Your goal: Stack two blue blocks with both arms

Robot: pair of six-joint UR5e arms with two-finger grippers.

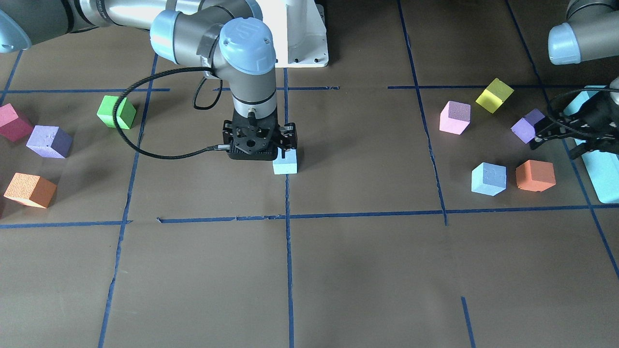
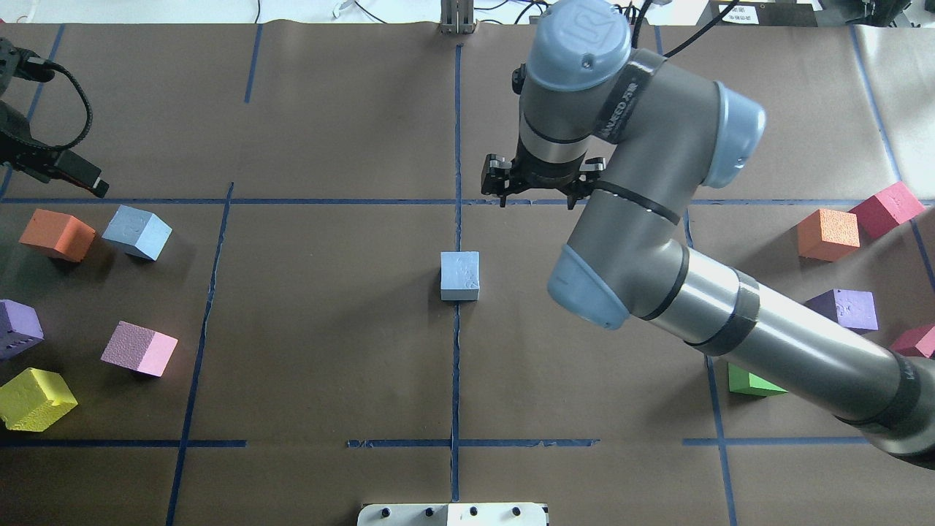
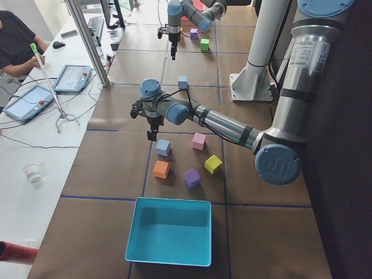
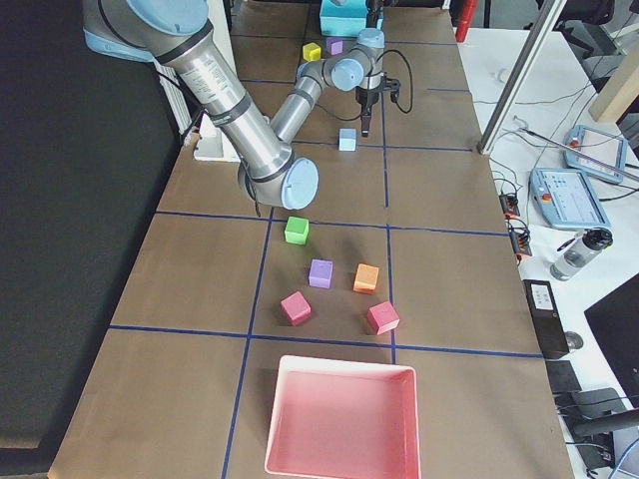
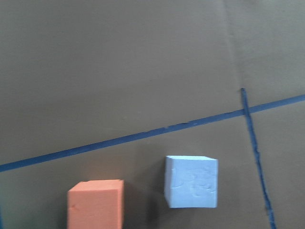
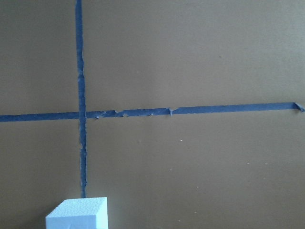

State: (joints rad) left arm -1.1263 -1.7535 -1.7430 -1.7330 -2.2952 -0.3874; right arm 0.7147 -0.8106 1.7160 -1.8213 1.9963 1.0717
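Observation:
One pale blue block [image 2: 460, 275] sits on the centre tape line, also in the front view [image 1: 285, 163] and at the bottom edge of the right wrist view [image 6: 77, 213]. My right gripper [image 2: 537, 203] hangs open and empty above the table, just beyond that block and slightly to its right. The other blue block [image 2: 137, 232] lies at the far left beside an orange cube [image 2: 57, 234]; it also shows in the left wrist view [image 5: 191, 181]. My left gripper [image 1: 553, 150] is open and empty, raised just beyond this block.
Purple [image 2: 18, 329], pink [image 2: 139, 348] and yellow [image 2: 36, 398] cubes lie on the left. Orange [image 2: 827, 234], red [image 2: 886, 208], purple [image 2: 844, 310] and green [image 2: 752, 383] cubes lie on the right. A teal box [image 3: 170, 231] and a pink tray [image 4: 342, 419] stand at the table's ends.

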